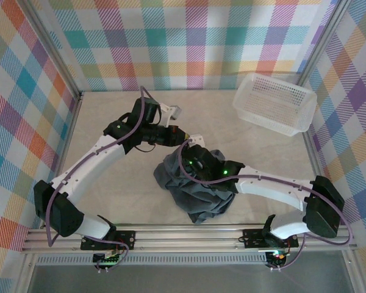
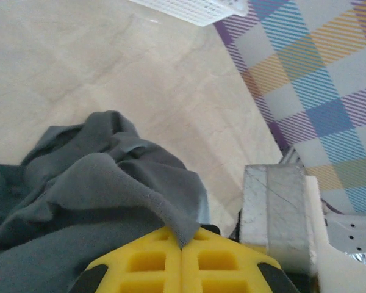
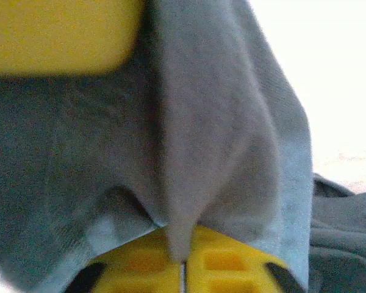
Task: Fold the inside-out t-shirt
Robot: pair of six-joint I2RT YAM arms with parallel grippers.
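- A pale, marbled table sits inside walls of pastel plaid, with an aluminium rail along the near edge.
- The left arm rises from the near-left corner and bends toward the middle of the table.
- The left gripper has its yellow fingers pressed together. A ridge of dark grey cloth is pinched in the seam between them.
- The t-shirt lies bunched in a heap near the middle of the table, a little right of centre and toward the near edge. Its upper part is gathered up where the two grippers meet. In the left wrist view it falls away from the pinch in soft folds to the left, onto the table.
- The right gripper is closing on a fold of the shirt, with a slight gap between its yellow fingers. The cloth drapes up and over them, and a second yellow pad touches the fabric above.
- The right arm reaches in from the near-right corner across the heap.
- A white mesh basket stands at the far right of the table, well apart from the shirt.
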